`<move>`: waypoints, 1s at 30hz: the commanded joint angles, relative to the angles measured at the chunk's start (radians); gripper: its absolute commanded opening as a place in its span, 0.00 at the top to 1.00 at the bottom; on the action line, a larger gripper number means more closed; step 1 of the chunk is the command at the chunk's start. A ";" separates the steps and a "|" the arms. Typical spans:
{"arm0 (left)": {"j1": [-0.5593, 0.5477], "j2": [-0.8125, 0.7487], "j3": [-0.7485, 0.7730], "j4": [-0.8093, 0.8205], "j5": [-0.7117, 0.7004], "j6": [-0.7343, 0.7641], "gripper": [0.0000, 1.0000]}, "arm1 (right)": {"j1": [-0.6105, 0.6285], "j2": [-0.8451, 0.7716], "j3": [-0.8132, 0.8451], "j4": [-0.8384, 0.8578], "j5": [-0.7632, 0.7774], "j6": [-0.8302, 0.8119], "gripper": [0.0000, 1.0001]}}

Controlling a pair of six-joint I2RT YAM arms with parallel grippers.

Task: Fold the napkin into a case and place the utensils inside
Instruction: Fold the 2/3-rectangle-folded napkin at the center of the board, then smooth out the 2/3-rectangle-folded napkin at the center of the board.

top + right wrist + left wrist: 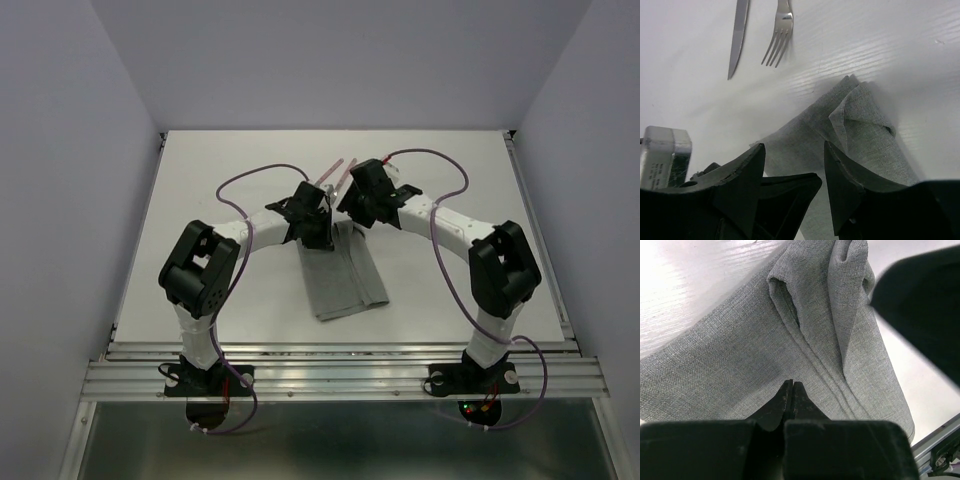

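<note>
Though slightly askew, case (pixel 345 280) lengthwise near-to-far, utensils (pixel 784 20) beyond, tips toward it.

The left arm (pixel 205 265) and the right arm (pixel 500 262) are bent inward, so the two wrists are brought close together. The left gripper (pixel 791 386) is pressed tight shut. The right gripper (pixel 794 152) is held wide open.

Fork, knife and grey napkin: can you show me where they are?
fork (pixel 782 24), right wrist view, on the metal where the tines join.
knife (pixel 737 37), right wrist view, middle of the blade.
napkin (pixel 340 280), top external view, flat middle of the folded cloth.
</note>
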 commanded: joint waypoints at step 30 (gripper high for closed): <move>-0.068 0.077 0.274 -0.146 -0.191 -0.093 0.09 | -0.142 -0.684 -0.659 -0.001 0.143 -0.091 0.31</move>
